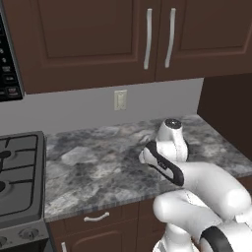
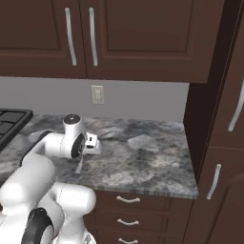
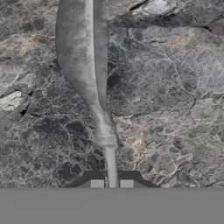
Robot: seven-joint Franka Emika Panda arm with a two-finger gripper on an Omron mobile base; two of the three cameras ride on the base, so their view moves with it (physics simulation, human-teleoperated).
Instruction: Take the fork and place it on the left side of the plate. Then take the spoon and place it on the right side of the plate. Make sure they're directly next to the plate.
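Hand view looked straight along the gripper [image 3: 111, 183], whose two small dark finger tips [image 3: 96, 183] stood close together at the bottom of the picture, pinched on the thin end of a silver-grey handle. That handle belonged to what looked like the spoon [image 3: 94, 87]: it ran away from the fingers up the middle of the picture and widened into a broad, blurred head near the top edge, with one lengthwise ridge showing in it. The head showed no tines. Behind it lay the mottled grey stone counter [image 3: 175, 109].

Right base view showed the white arm reaching forward from the lower left, its hand [image 2: 89, 143] low over the counter [image 2: 143, 157] and turned downward. A slim grey sliver of the spoon [image 2: 80, 165] hung just below the hand, over the stone. Whether its far end touched the surface could not be told. A black stove [image 2: 9, 119] sat at the left edge, and a pale wall outlet [image 2: 97, 94] was on the grey wall under dark wooden cabinets [image 2: 143, 38].

Left base view showed the arm's elbow and wrist over the right part of the counter [image 1: 88, 167], with the stove [image 1: 19, 172] to the left.
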